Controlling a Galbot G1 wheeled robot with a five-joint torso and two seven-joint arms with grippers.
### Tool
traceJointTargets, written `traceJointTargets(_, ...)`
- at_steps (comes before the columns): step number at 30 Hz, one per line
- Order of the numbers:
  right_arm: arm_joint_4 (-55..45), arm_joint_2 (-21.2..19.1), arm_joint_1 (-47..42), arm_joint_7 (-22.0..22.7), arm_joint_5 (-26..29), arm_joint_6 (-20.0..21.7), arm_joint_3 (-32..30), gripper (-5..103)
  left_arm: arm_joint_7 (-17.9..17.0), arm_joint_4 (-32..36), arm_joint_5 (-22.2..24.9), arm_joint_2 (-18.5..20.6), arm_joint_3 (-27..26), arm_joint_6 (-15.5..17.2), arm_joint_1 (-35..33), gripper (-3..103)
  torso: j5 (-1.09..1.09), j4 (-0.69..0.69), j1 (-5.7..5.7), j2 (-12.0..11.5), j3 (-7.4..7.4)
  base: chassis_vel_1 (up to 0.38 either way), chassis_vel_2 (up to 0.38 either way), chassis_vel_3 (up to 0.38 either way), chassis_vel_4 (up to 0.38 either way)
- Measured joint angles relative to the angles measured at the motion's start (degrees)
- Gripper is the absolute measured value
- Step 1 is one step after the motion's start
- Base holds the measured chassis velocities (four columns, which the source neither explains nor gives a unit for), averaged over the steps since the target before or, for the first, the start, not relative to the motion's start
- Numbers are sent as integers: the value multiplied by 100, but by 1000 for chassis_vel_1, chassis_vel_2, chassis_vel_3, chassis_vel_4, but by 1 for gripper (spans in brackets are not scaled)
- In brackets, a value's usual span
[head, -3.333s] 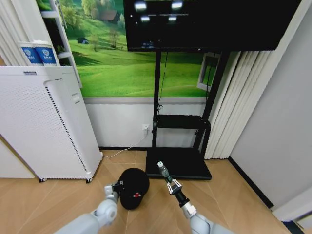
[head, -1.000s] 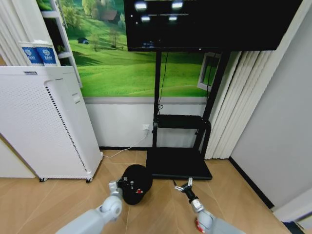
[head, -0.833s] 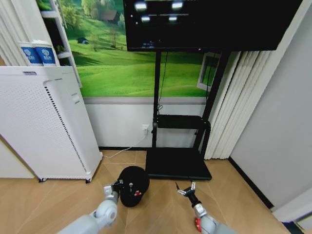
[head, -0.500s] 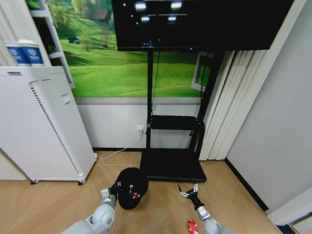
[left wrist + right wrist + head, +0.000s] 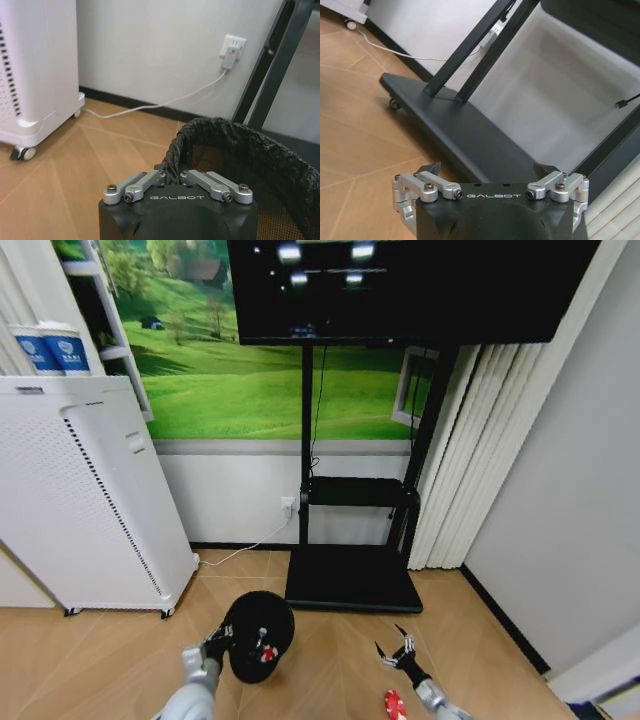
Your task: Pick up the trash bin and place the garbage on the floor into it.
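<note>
Lower in frame than a moment ago, my small black round mesh trash bin (image 5: 262, 637) carries red-and-white litter (image 5: 264, 653); left gripper (image 5: 216, 646) clamps its rim, right gripper (image 5: 398, 650) spread empty.

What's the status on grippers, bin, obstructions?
Left gripper shut on rim of black mesh trash bin. Right gripper open, empty, low over floor. Black TV stand base close ahead.

Room was evenly, brightly lit. Ceiling lights glared as four spots on the TV screen (image 5: 400, 285). Head view bowed straight lines near its edges. Wrist views stayed sharp; shadows on the floor (image 5: 330, 660) were soft.
</note>
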State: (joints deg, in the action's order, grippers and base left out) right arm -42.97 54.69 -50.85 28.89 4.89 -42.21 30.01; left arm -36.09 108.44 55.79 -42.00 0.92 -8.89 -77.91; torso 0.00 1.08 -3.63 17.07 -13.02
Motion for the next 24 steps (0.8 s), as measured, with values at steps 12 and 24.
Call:
traceJointTargets(12,212,-95,-378,-206,-1,3,52,100,370,135,-392,-284,-628,-161,-1002,7,-1,2,0,0,0,0,0,0,0)
traceJointTargets(24,539,-142,-581,-445,17,-44,66,100,346,12,-465,-519,-568,-190,-1036,7,-1,2,0,-1,0,0,0,0,0)
